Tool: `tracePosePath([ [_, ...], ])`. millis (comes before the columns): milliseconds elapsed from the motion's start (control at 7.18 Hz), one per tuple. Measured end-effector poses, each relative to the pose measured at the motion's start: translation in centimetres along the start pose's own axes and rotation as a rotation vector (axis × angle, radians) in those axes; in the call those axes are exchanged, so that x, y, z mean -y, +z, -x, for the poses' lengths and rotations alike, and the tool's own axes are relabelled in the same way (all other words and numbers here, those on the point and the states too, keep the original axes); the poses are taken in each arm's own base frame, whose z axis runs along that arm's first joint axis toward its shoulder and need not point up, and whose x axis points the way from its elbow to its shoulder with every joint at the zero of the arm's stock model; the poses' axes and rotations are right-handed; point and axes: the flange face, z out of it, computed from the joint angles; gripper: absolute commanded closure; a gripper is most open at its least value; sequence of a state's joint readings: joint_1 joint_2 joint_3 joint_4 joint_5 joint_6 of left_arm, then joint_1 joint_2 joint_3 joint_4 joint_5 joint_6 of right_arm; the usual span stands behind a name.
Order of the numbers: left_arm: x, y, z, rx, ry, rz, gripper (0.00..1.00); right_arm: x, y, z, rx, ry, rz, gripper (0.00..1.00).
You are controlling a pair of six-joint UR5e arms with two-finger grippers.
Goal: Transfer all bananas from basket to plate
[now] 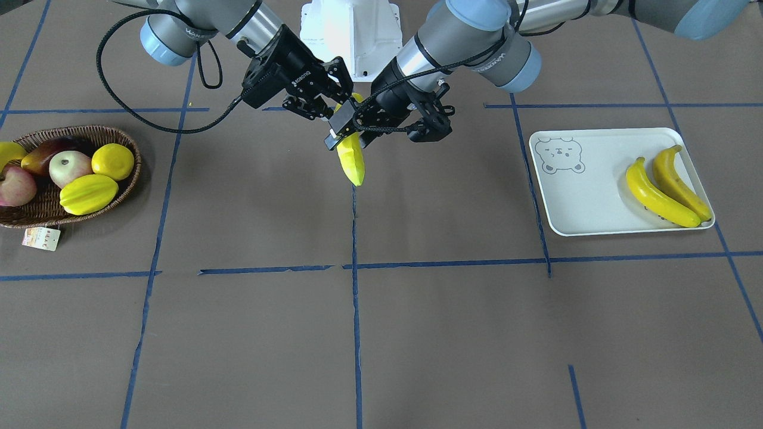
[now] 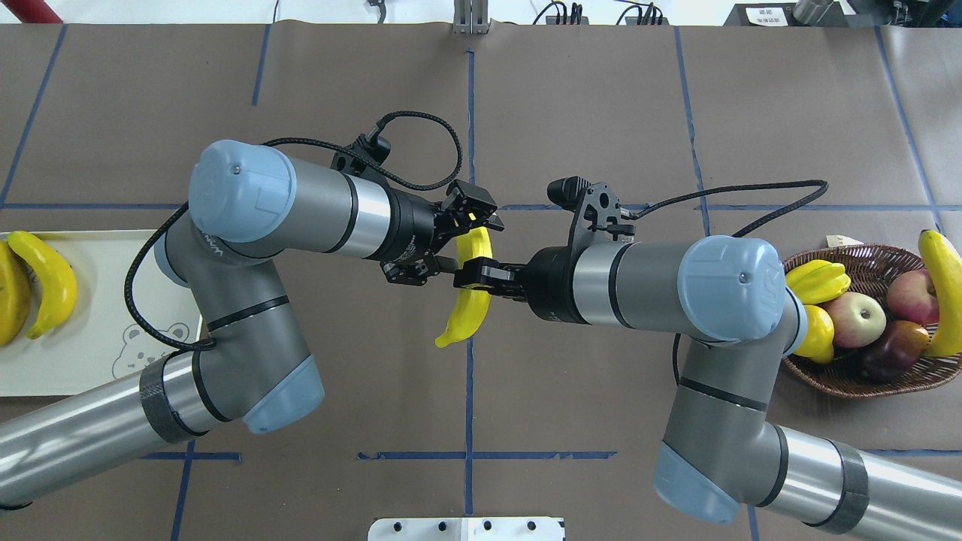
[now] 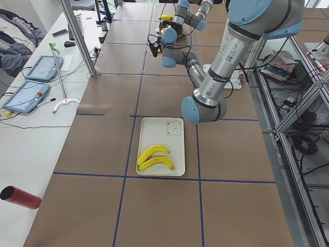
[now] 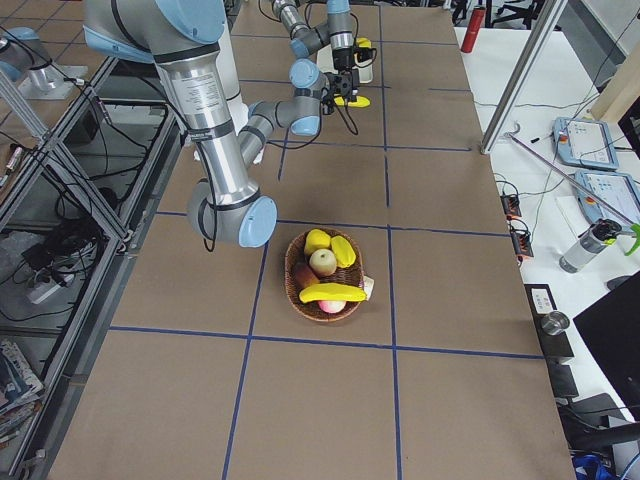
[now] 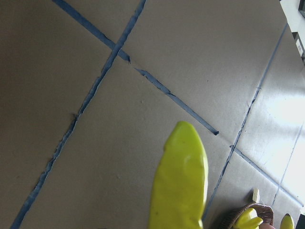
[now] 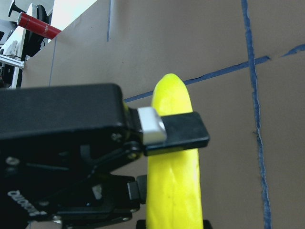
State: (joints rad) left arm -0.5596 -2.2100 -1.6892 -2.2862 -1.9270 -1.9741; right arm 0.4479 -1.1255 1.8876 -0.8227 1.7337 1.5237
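Observation:
A yellow banana (image 1: 352,158) hangs in mid-air over the table's centre, between both arms. My right gripper (image 2: 481,274) is shut on its stem half. My left gripper (image 1: 350,136) is open around it nearer the blunt end, one of its fingers (image 6: 181,133) lying across the peel. The free tip (image 5: 183,157) points down at the table. Two bananas (image 1: 661,195) lie side by side on the pale plate (image 1: 584,208), by its edge farthest from the bear drawing. One banana (image 2: 943,293) rests on the outer rim of the wicker basket (image 2: 849,383).
The basket also holds a star fruit (image 1: 88,193), a lemon (image 1: 113,161) and apples (image 1: 68,167), with a paper tag (image 1: 42,238) beside it. Blue tape lines cross the brown table. The white robot base (image 1: 351,36) stands behind the grippers.

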Motion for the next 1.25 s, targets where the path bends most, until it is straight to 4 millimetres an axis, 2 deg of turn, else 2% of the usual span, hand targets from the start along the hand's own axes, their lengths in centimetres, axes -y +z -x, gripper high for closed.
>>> tracePosePath([
  [139, -0.1, 0.1, 0.0, 0.0, 0.0, 0.001, 1.0, 0.0, 0.0, 0.2, 0.004, 0.0, 0.0, 0.01],
  [557, -0.1, -0.5, -0.1, -0.009, 0.005, 0.001, 1.0, 0.4, 0.0, 0.8, 0.007, 0.005, -0.012, 0.0],
  [836, 1.0, -1.1, 0.3, -0.005, 0.011, -0.012, 1.0, 1.7, -0.2, 0.4, -0.031, 0.008, -0.023, 0.0],
  [1114, 4.2, -1.6, 3.3, 0.047, 0.002, -0.064, 1.0, 5.4, -1.2, -1.2, -0.153, 0.033, 0.008, 0.0],
  [1253, 6.9, -2.4, 5.3, 0.089, -0.018, -0.112, 1.0, 7.4, -2.1, -2.0, -0.214, 0.042, 0.042, 0.0],
])
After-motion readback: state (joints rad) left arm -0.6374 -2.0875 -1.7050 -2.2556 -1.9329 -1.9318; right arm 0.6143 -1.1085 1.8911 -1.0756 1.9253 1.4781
